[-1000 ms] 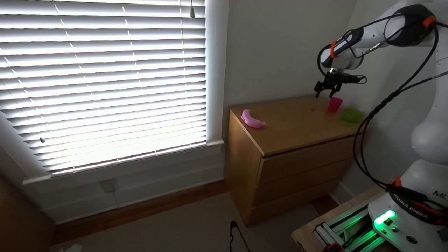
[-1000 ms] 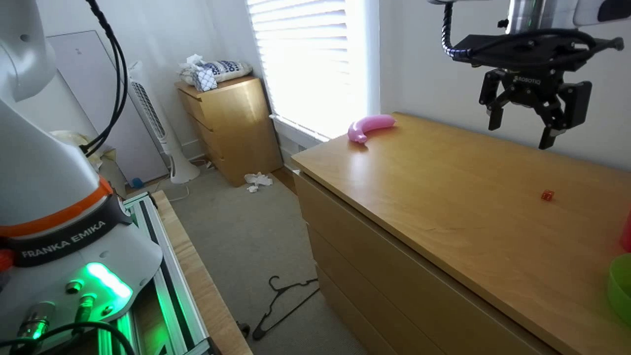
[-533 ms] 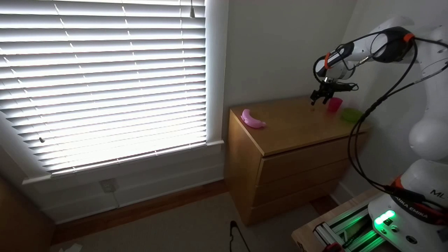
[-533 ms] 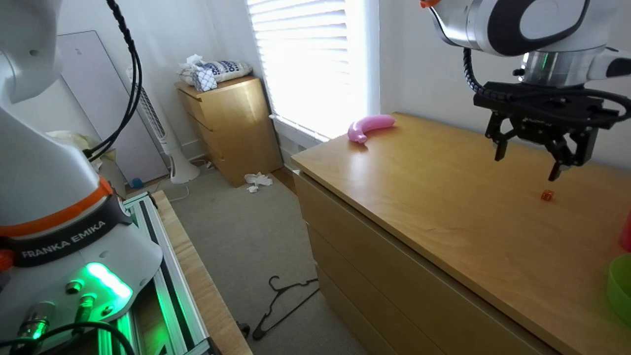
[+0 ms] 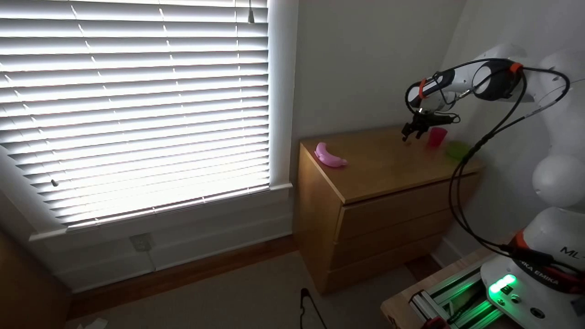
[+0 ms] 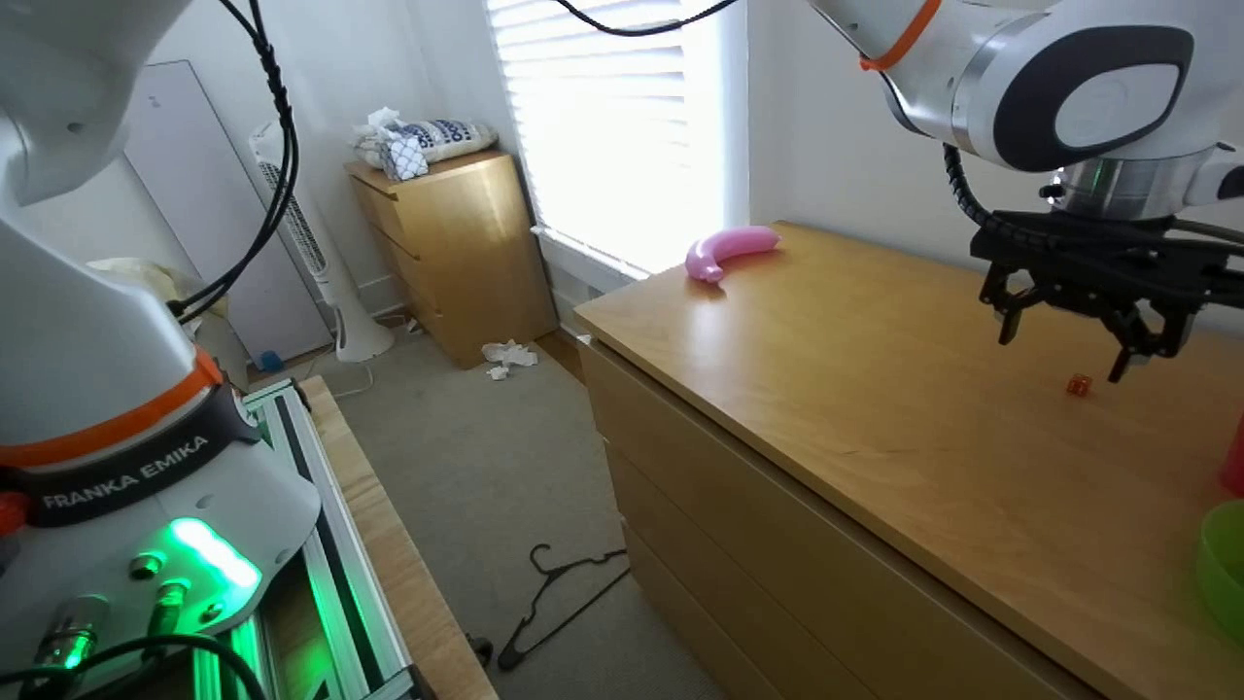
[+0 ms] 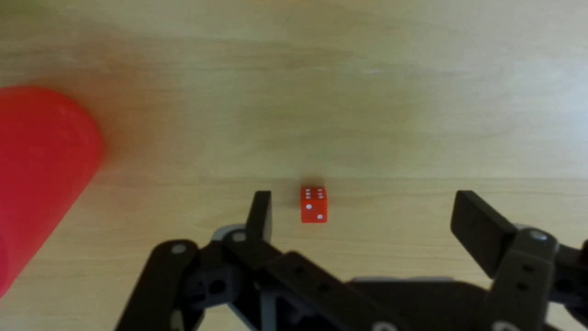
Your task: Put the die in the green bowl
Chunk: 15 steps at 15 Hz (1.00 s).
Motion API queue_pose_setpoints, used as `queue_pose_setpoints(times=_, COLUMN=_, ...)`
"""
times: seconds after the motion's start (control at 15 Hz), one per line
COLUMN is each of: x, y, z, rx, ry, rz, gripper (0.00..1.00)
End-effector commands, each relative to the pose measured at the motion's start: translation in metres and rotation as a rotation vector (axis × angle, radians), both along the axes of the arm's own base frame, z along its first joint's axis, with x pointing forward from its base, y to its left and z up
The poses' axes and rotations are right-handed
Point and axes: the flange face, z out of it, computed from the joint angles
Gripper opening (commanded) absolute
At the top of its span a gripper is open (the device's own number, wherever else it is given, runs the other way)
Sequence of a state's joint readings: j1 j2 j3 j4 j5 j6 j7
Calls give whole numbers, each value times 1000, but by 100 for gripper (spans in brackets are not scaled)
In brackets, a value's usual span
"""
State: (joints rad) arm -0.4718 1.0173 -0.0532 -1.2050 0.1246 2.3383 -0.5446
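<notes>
Fingers (image 7: 481, 233) stand wide over the bench (image 6: 875, 389), the die (image 6: 1079, 385) left of the green bowl (image 6: 1221, 574) in an exterior view.

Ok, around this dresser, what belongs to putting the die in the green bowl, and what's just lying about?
For the job:
red die, on the dresser, not yet gripped
green bowl
gripper, open

Just lying about:
red cup
pink banana-shaped object
black hanger, on the floor
crumpled white scraps, on the floor
</notes>
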Motion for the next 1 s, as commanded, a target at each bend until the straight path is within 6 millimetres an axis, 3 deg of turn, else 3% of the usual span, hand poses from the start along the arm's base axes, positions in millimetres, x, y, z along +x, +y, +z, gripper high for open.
queue_pose_setpoints(times=0.0, x=11, y=-8, z=-15, rx=10, ry=-5, rz=39, gripper=100)
queue_pose_setpoints(times=0.33, x=17, y=-11, z=-29, rx=-5, ry=-10, rz=45, gripper=100)
queue_pose_setpoints(times=0.4, x=18, y=-11, z=-31, rx=-8, ry=-5, rz=42, gripper=75)
queue_pose_setpoints(times=0.47, x=18, y=-12, z=-33, rx=-12, ry=-5, rz=45, gripper=74)
queue_pose_setpoints(times=0.73, x=20, y=-17, z=-35, rx=-35, ry=2, rz=42, gripper=42)
queue_pose_setpoints(times=0.93, x=20, y=-16, z=-24, rx=-51, ry=17, rz=14, gripper=19)
